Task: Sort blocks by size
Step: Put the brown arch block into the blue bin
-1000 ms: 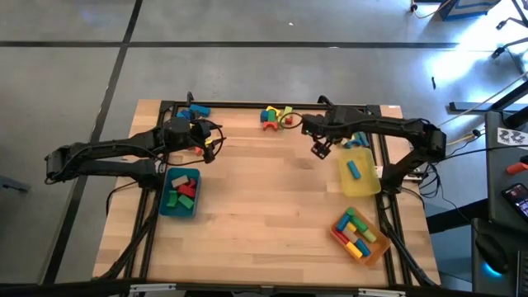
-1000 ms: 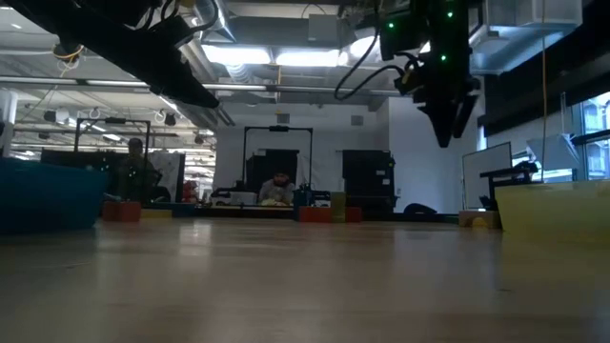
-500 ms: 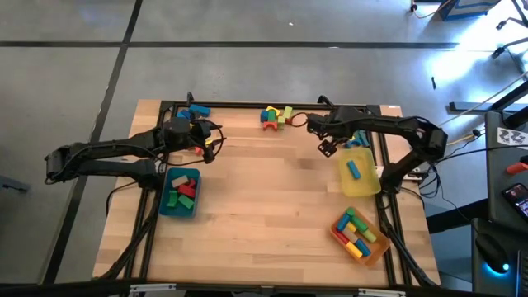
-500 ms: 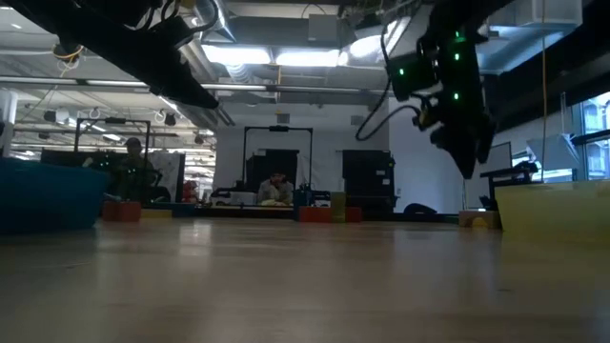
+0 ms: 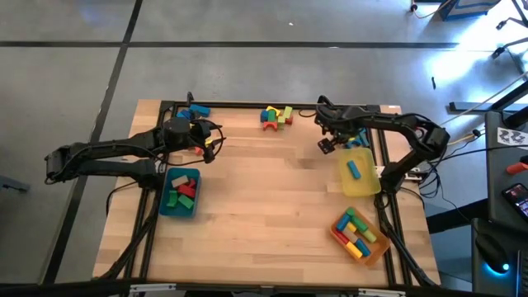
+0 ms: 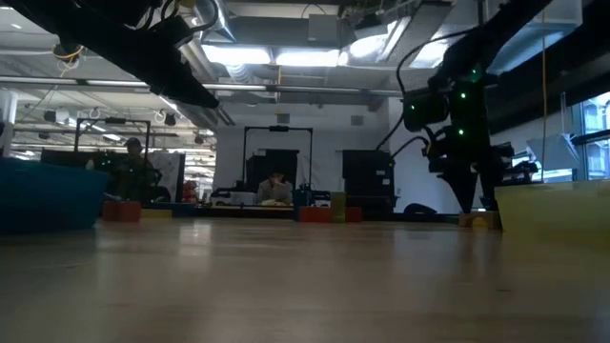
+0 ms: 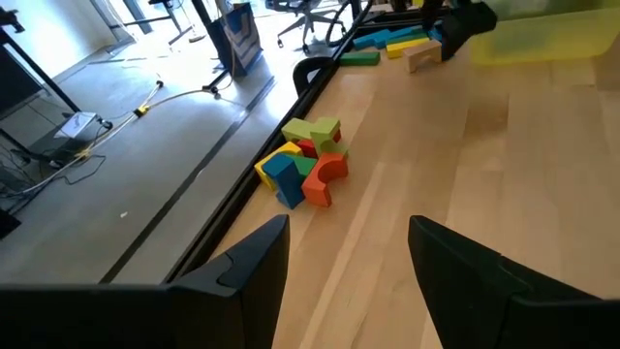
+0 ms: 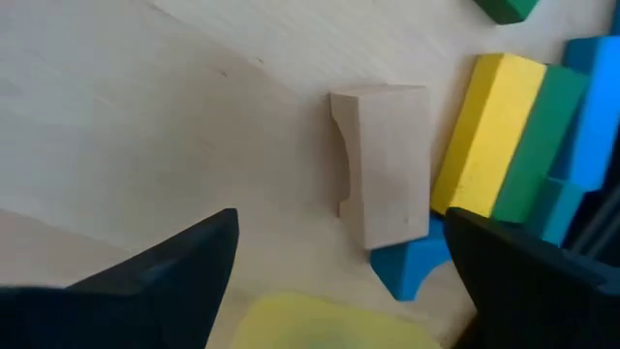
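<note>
My right gripper (image 5: 325, 147) (image 6: 471, 195) points down, open, low over the table by the yellow tray's (image 5: 360, 183) far left corner. Its fingers stand apart over a bare-wood block with a notch (image 8: 384, 179); yellow (image 8: 489, 131), green (image 8: 539, 145) and blue (image 8: 593, 102) bars lie flat on the table beside it. A small pile of red, blue, yellow and green blocks (image 5: 276, 116) (image 7: 305, 165) lies at the far edge. My left gripper (image 5: 212, 148) (image 7: 363, 281) hangs open above the table's far left, facing that pile.
A teal tray (image 5: 180, 203) with several blocks sits under the left arm. An orange tray (image 5: 360, 234) with blocks lies at the near right. Blue blocks (image 5: 196, 109) lie at the far left corner. The table's middle is bare wood (image 5: 264, 206).
My right gripper has sunk toward the table and gone toward the right edge, coming over the blocks beside the yellow tray, its fingers still apart. The wrist has rolled a little on the way.
</note>
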{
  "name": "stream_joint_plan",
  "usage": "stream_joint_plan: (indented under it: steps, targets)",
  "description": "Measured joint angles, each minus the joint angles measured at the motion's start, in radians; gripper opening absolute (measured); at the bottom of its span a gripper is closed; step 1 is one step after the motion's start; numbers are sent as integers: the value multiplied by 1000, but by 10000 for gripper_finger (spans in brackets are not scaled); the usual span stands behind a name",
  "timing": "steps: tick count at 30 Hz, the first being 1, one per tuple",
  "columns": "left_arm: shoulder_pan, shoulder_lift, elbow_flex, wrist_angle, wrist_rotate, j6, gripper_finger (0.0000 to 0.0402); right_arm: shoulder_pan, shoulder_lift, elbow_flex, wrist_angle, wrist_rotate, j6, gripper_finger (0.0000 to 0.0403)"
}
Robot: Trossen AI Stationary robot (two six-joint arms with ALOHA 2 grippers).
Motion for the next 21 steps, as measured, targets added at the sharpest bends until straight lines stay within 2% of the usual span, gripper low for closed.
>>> stream_joint_plan:
  steps: [10, 21]
  targets:
    - [0, 0, 0, 0, 0, 0, 196, -41, 0, -77, 118, 17, -22, 286]
    - [0, 0, 0, 0, 0, 0, 196, -39, 0, -127, 197, 28, -39, 234]
